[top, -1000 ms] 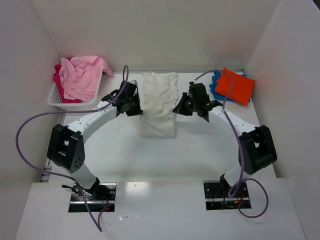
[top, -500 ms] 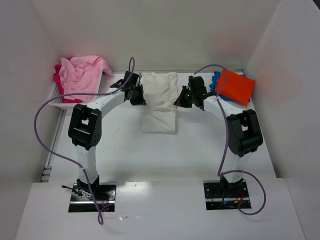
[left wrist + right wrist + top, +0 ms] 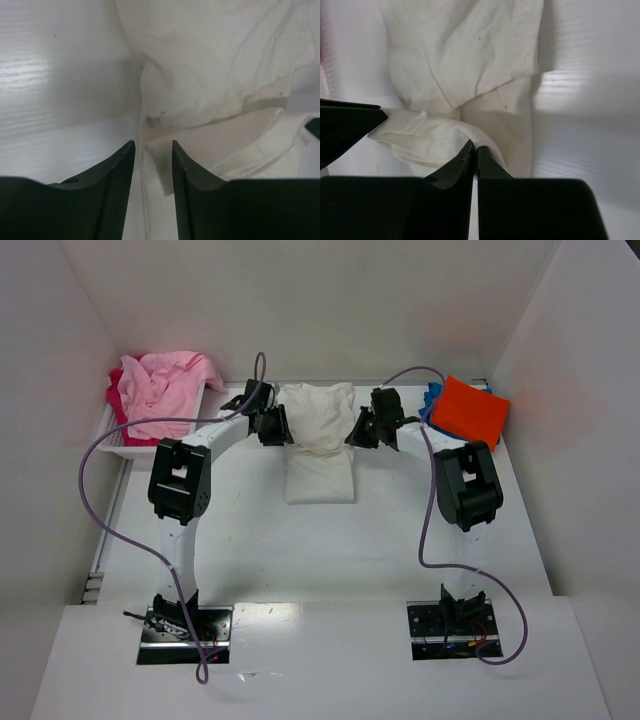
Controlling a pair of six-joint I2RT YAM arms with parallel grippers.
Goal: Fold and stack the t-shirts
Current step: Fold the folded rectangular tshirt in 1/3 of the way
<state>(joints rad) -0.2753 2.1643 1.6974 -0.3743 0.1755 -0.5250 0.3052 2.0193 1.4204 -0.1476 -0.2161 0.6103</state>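
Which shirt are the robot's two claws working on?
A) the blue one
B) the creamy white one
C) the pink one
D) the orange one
B: the left end effector and right end effector sit at either side of the cream-white t-shirt.

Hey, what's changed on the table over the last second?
Both arms swung away from their bases; the left gripper and right gripper carried the sides of the cream-white t-shirt toward the far edge, shortening it into a fold. Right jaws pinch the cloth; left jaws stand slightly apart. The pink t-shirt, orange t-shirt and basket stayed put.
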